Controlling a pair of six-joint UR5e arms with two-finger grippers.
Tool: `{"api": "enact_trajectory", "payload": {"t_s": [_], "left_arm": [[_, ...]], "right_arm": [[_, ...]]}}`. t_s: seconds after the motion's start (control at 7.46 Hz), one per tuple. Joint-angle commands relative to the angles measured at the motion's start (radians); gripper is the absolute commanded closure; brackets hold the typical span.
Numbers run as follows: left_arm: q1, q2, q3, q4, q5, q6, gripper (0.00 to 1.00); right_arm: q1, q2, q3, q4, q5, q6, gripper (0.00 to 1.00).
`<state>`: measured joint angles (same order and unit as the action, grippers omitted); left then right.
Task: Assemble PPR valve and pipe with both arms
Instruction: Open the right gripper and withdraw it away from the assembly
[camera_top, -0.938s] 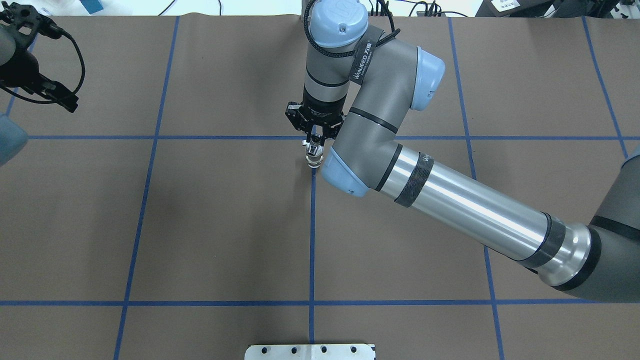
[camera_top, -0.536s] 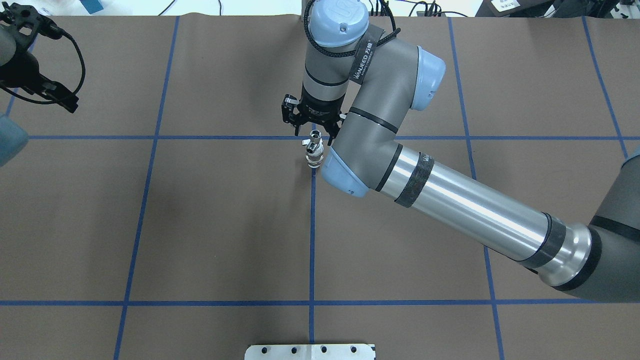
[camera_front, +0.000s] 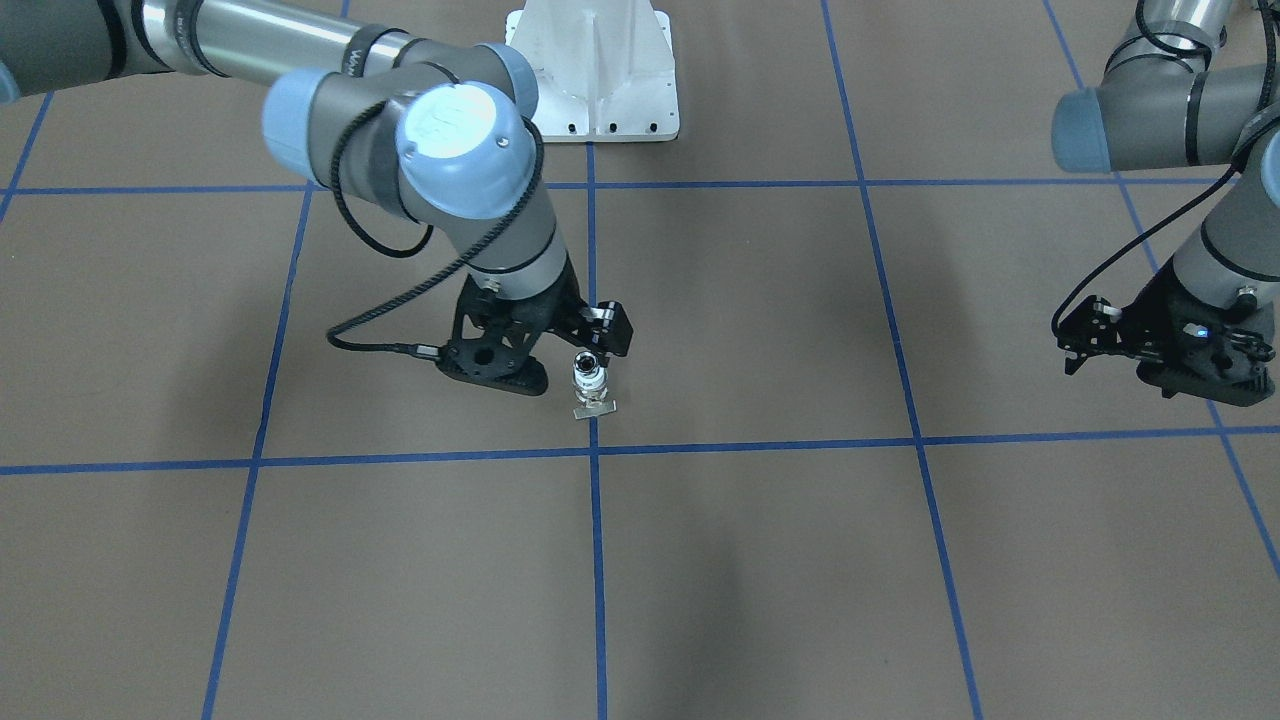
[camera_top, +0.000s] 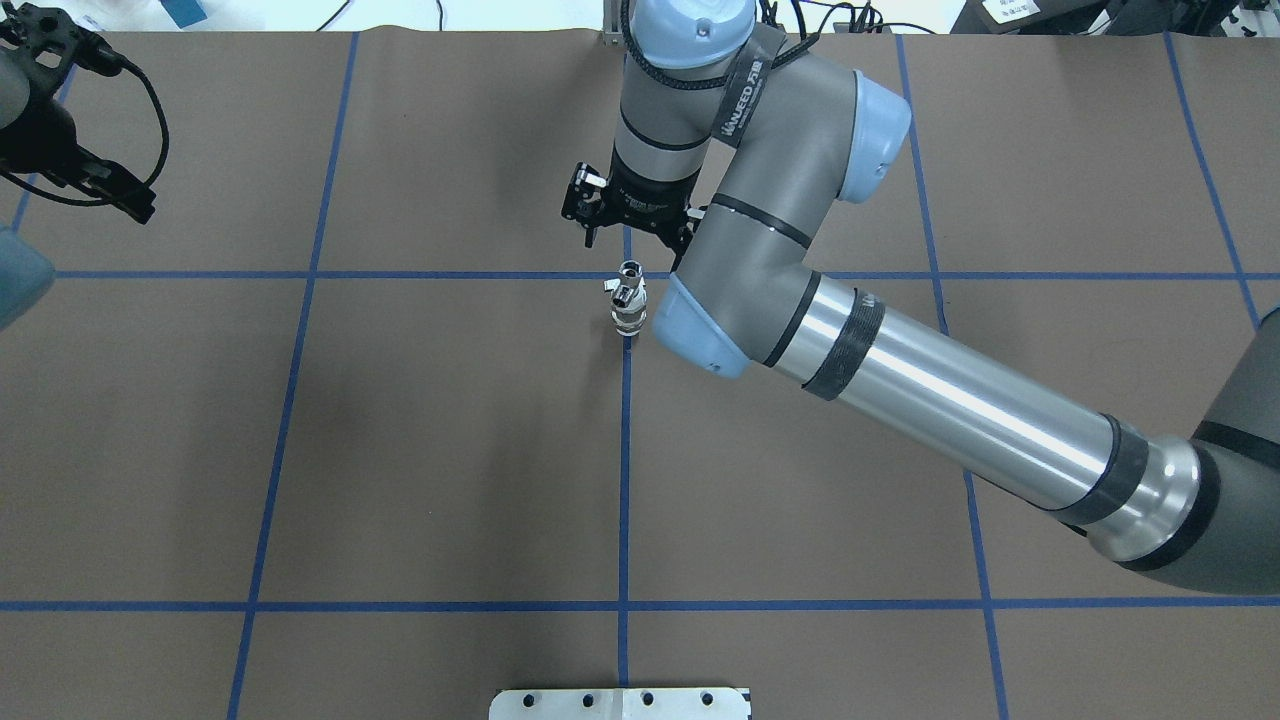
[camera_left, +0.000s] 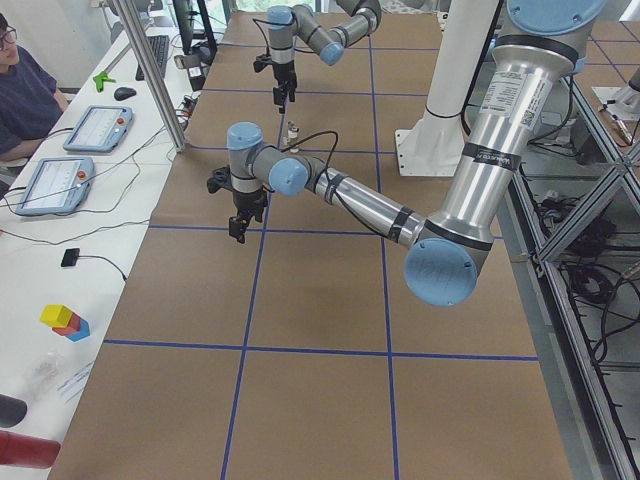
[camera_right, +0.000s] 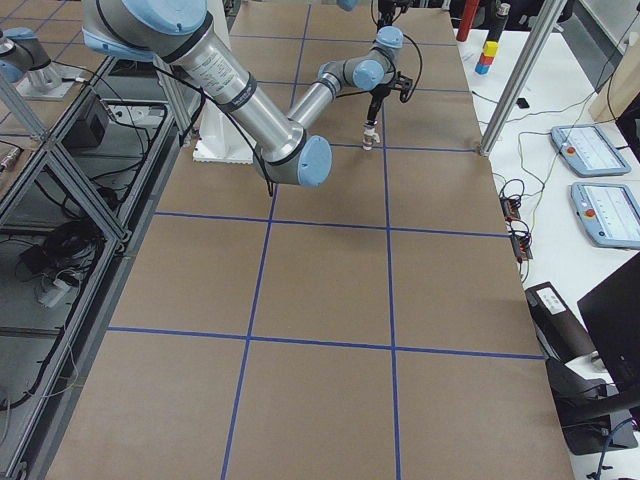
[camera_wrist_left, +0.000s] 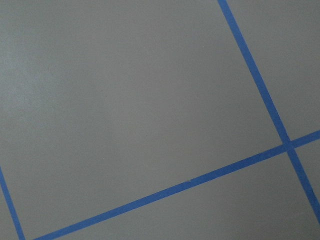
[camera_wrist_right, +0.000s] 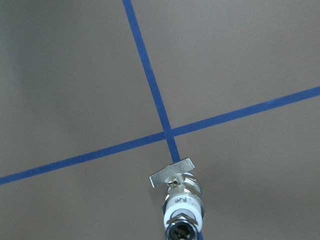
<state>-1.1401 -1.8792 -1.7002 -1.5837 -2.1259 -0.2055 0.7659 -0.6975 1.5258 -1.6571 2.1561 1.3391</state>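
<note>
The PPR valve (camera_front: 590, 383), a tiny white stub with a flat metal tab at its foot, stands upright at the table's middle on a blue tape line. The pipe (camera_front: 590, 363), a short silver tube with a dark opening, sits on top of it. Both show in the overhead view, valve (camera_top: 628, 312) and pipe (camera_top: 631, 270), and in the right wrist view (camera_wrist_right: 182, 202). My right gripper (camera_top: 636, 238) is open and empty, just beyond the pair and clear of it. My left gripper (camera_front: 1075, 345) looks open and empty, far off at the table's left side.
The white bolted pedestal (camera_front: 600, 90) stands at the robot's edge of the table. My right forearm (camera_top: 950, 420) slants across the right half. An operator (camera_left: 25, 95) with tablets sits along the far side. Blue tape lines (camera_top: 624, 480) grid the brown mat.
My right gripper was closed on the top of the pair, has opened and let go, and has drawn back toward the far side. The pair stays standing. The left arm has not moved.
</note>
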Motion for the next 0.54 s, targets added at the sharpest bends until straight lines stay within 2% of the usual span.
{"api": "enact_trajectory", "payload": {"t_s": [0.0, 0.13, 0.27, 0.4], "left_arm": [[-0.044, 0.017, -0.004, 0.004, -0.049, 0.066, 0.00], [-0.071, 0.044, -0.003, 0.004, -0.051, 0.136, 0.00], [-0.139, 0.092, -0.003, -0.004, -0.052, 0.203, 0.00], [-0.215, 0.125, -0.003, 0.002, -0.087, 0.247, 0.00]], "right_arm": [[0.109, -0.208, 0.267, -0.201, 0.019, -0.253, 0.00], [0.177, -0.264, 0.289, -0.266, 0.019, -0.417, 0.00], [0.264, -0.351, 0.289, -0.271, 0.028, -0.593, 0.00], [0.365, -0.447, 0.280, -0.267, 0.086, -0.773, 0.00]]}}
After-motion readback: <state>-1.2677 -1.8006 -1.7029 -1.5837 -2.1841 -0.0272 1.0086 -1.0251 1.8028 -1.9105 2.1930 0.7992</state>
